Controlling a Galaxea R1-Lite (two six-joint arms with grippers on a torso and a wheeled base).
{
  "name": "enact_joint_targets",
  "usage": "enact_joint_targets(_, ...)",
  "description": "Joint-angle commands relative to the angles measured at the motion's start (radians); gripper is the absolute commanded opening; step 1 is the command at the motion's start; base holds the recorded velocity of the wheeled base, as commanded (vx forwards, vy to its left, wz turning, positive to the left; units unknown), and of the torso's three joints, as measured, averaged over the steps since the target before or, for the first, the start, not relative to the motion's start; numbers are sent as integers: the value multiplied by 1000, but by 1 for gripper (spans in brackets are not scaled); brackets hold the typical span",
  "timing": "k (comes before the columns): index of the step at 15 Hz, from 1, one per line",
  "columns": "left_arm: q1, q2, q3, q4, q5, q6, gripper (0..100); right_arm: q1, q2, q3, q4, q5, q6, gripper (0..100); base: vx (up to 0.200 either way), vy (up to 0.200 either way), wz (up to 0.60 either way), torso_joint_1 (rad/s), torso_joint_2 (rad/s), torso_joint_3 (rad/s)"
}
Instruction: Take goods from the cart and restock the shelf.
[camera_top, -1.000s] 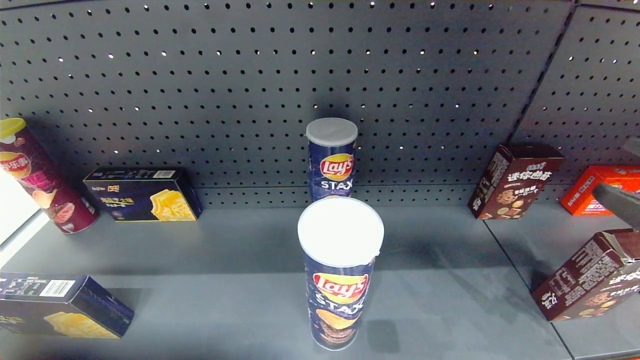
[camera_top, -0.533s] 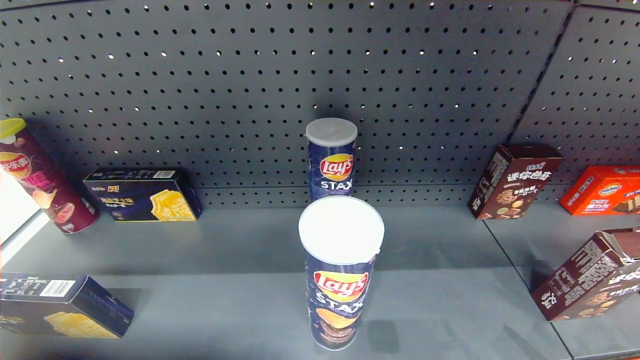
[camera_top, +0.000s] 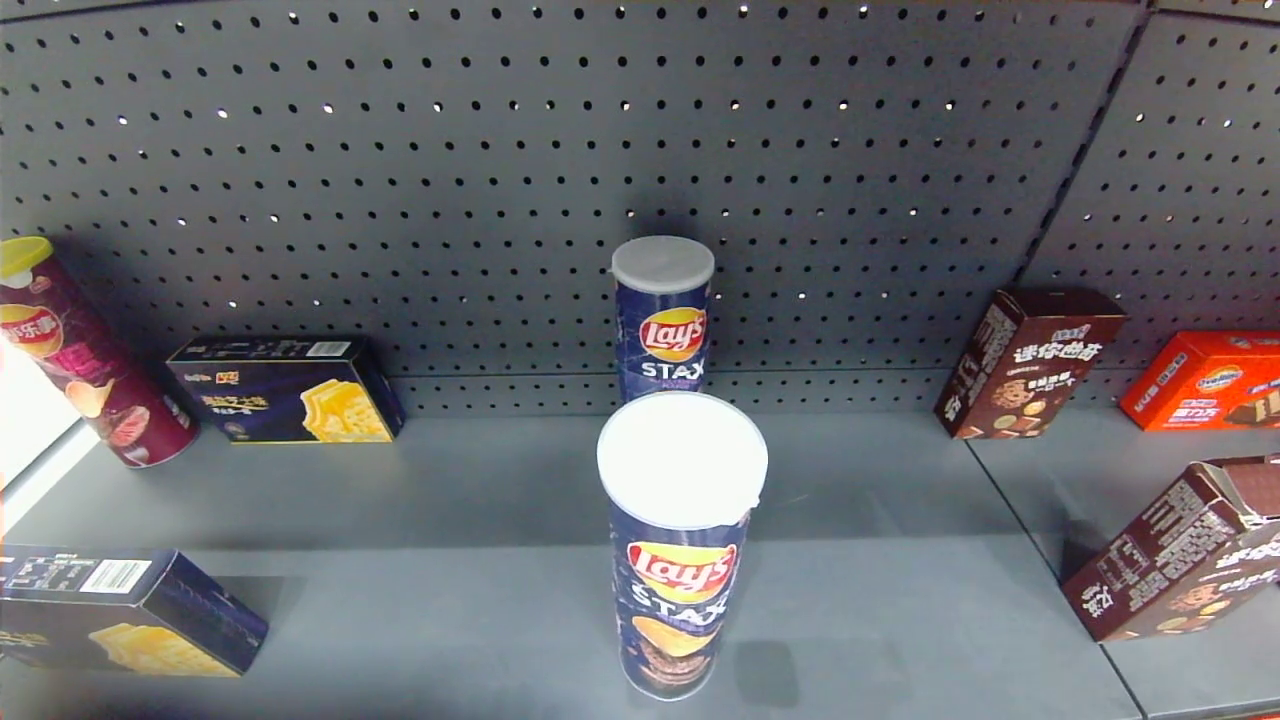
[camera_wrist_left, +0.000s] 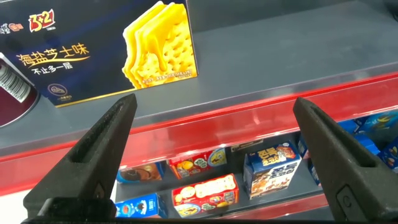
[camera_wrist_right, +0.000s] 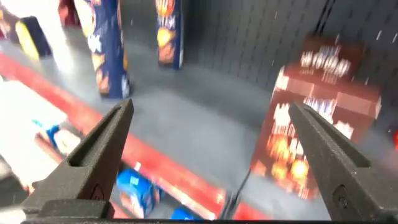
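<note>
We are holding our left gripper (camera_wrist_left: 214, 102) wide open and empty at the front edge of the shelf (camera_wrist_left: 267, 71), near a dark biscuit box (camera_wrist_left: 106, 50). Our right gripper (camera_wrist_right: 211, 106) is gaping just as wide, gripping nothing. Farther in, the front chip can (camera_top: 680, 570) is standing upright, with the rear can (camera_top: 663, 325) directly behind it by the pegboard (camera_top: 400, 150).

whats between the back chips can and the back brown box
Nothing; the head view shows bare shelf between the back chips can and back brown box.

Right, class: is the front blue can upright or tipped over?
Upright: the front blue can stands on its base on the shelf, lid uppermost.
</note>
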Motion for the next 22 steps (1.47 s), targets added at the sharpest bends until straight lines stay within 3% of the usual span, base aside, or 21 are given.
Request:
enact_joint_targets(1, 0, 1, 0, 0, 0, 0, 100, 7, -153, 45, 92, 3, 1, 100, 0, 0, 0, 0, 0, 0)
enact_joint_targets(4, 0, 1, 0, 0, 0, 0, 100, 41, -153, 148, 144, 14, 15, 100, 0, 0, 0, 0, 0, 0)
enact_joint_targets(7, 0, 1, 0, 0, 0, 0, 100, 51, -153, 215, 66, 17, 52, 100, 0, 0, 0, 0, 0, 0)
enact_joint_targets(12, 0, 1, 0, 0, 0, 0, 100, 51, -153, 215, 64, -18, 157, 100, 0, 0, 0, 0, 0, 0)
enact_joint_targets(16, 0, 1, 0, 0, 0, 0, 100, 32, -153, 214, 68, -20, 156, 100, 0, 0, 0, 0, 0, 0)
enact_joint_targets(18, 0, 1, 0, 0, 0, -1, 100, -4, -153, 215, 68, -27, 154, 100, 0, 0, 0, 0, 0, 0)
enact_joint_targets(22, 0, 1, 0, 0, 0, -1, 100, -209, -115, 215, 69, -23, 151, 100, 0, 0, 0, 0, 0, 0)
